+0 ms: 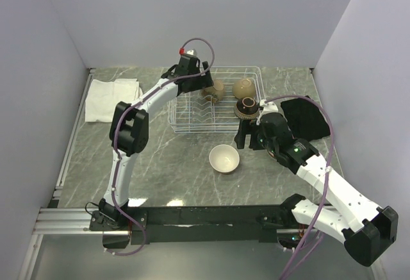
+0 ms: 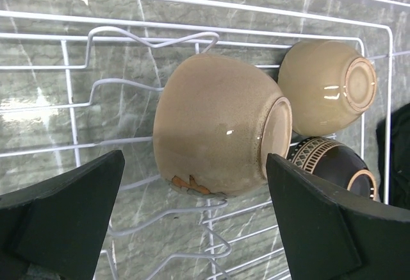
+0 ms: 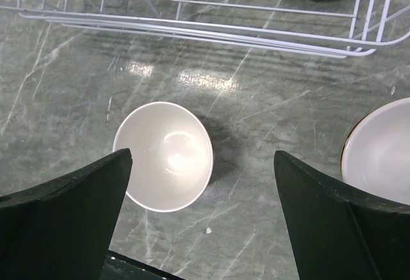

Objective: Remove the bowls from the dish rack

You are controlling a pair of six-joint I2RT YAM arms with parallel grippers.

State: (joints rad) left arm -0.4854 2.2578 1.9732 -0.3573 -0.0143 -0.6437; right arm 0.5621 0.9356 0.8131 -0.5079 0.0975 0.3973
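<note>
Folded white cloth (image 1: pixel 112 97): far left on the grey marbled table (image 1: pixel 173 164), well away from the rack, not in anyone's way.

Left gripper (image 2: pixel 195 164): fingers spread wide, one on each side of a bowl in the rack. There's a gap on both sides, so it isn't pinching anything.

White wire dish rack (image 1: pixel 192 110): far middle of the table. The left half is just bare tines, and the three bowls are bunched at the right end.

First tan round ceramic bowl (image 2: pixel 218 126): in the rack, tipped on its side between tines. In the left wrist view the foot ring faces right and the mouth faces left, so its axis runs sideways.

Second tan round ceramic bowl (image 2: pixel 327 84): just beside the first one, toward the rack's corner. Same tilt, foot ring to the right.

Dark patterned round ceramic bowl (image 2: pixel 333 164): to the right and in front of the first tan bowl, foot ring showing, crowding that side.

Cream-white round bowl (image 3: pixel 163 155): upright on the table in front of the rack, mouth up.

Right gripper (image 3: pixel 204 157): fingers spread and holding nothing, above the table over that bowl.

Cream-inside bowl with a brownish rim (image 3: pixel 381 152): upright on the table, cut off by the right wrist view's right edge.

Black cloth (image 1: pixel 306 116): right of the rack.
</note>
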